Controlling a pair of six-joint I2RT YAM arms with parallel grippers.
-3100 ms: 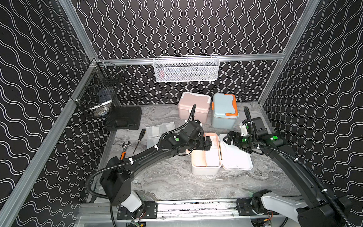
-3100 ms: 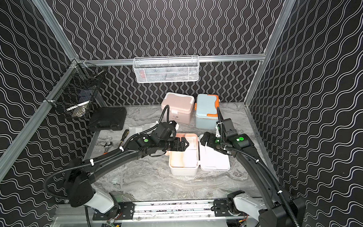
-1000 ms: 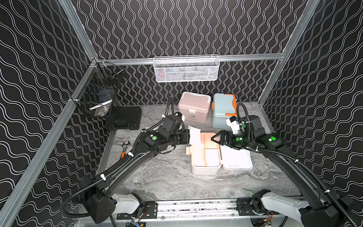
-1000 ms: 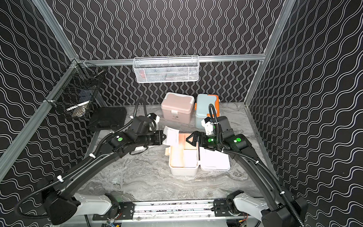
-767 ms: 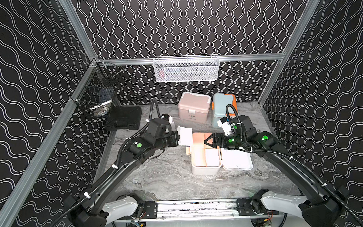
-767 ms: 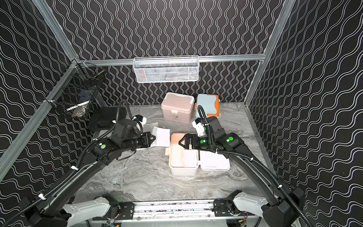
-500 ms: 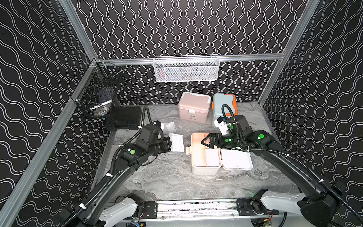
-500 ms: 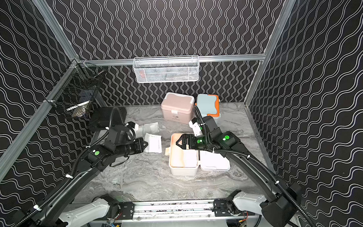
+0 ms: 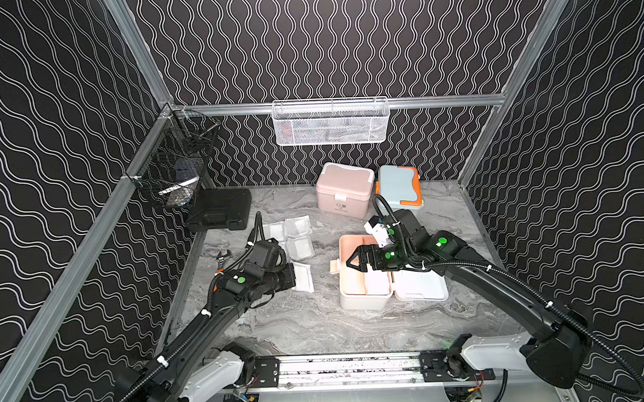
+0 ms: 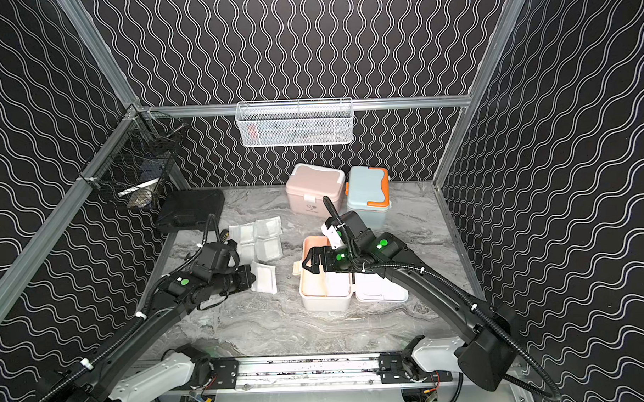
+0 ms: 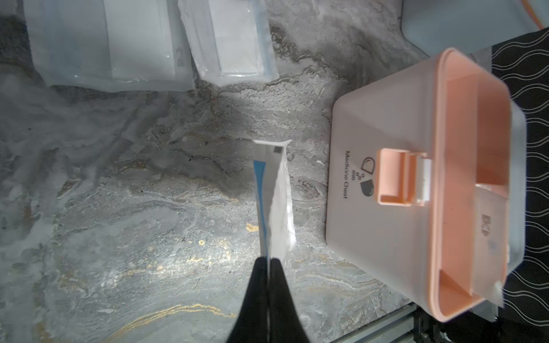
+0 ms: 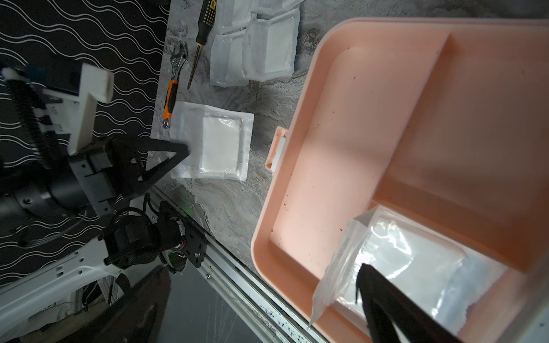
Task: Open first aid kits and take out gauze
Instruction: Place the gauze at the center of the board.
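Gauze packet (image 9: 304, 278) is pinched by its edge in my left gripper (image 9: 293, 279), and the jaws are squeezed tight on it. It sits low over the grey table (image 9: 317, 331), between the pile of other gauze packets (image 9: 294, 234) and the white kit (image 9: 364, 304). I cannot tell if it touches the table. The white kit is open, with its lid (image 9: 419, 288) lying flat beside it. My right gripper (image 9: 354, 261) hangs over the peach tray (image 12: 341, 133) inside, jaws spread wide, holding nothing. A second gauze packet (image 12: 401, 267) lies in one corner part of the tray, close to one finger (image 12: 374, 285). The pink kit (image 9: 344, 188) and the blue kit (image 9: 399, 186) stand shut at the back.
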